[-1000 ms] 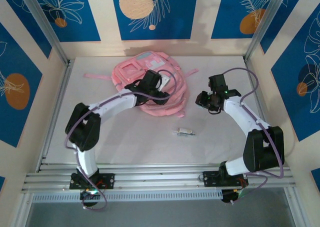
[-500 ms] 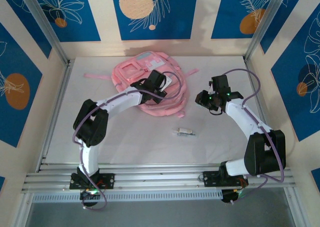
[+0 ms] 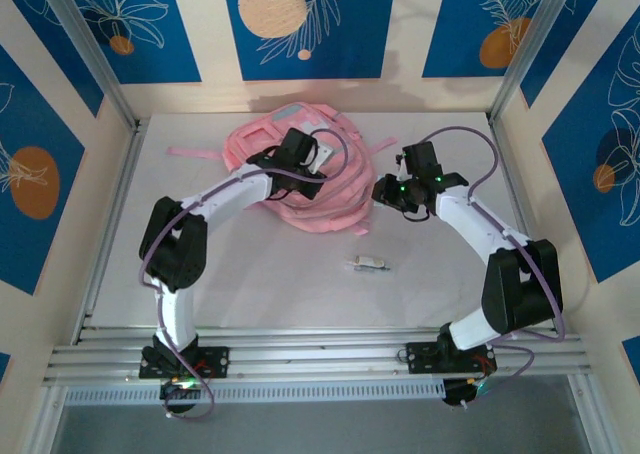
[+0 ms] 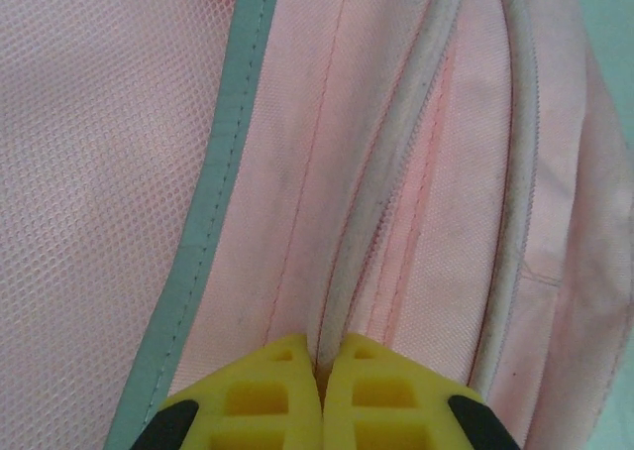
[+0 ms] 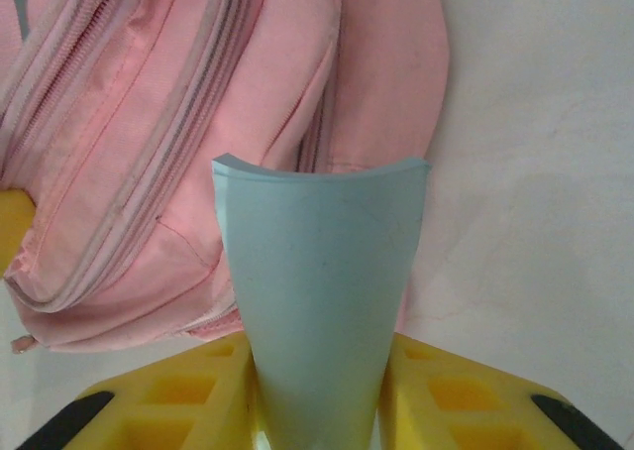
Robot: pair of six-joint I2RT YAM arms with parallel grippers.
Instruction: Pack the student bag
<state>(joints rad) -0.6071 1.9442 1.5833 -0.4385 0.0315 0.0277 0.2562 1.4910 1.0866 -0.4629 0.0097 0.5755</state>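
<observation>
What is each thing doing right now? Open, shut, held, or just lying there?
student bag: lying on the table, zip looks closed where seen
left hand: shut, pinching the bag's seam by the zip
right hand: shut on the pale blue thing
pale blue thing: held, sticking out toward the bag
small white thing: lying loose on the table

In the top view, expect bright, even, diffuse light from overhead; shadows on the table (image 3: 300,284) are faint and soft-edged. The straight frame posts (image 3: 88,50) lean outward at 11 and 1 o'clock, a wide-angle effect. In the left wrist view, the student bag (image 4: 297,172) weave is sharp. In the right wrist view, the pale blue sheet (image 5: 322,291) at 6 o'clock is soft.
</observation>
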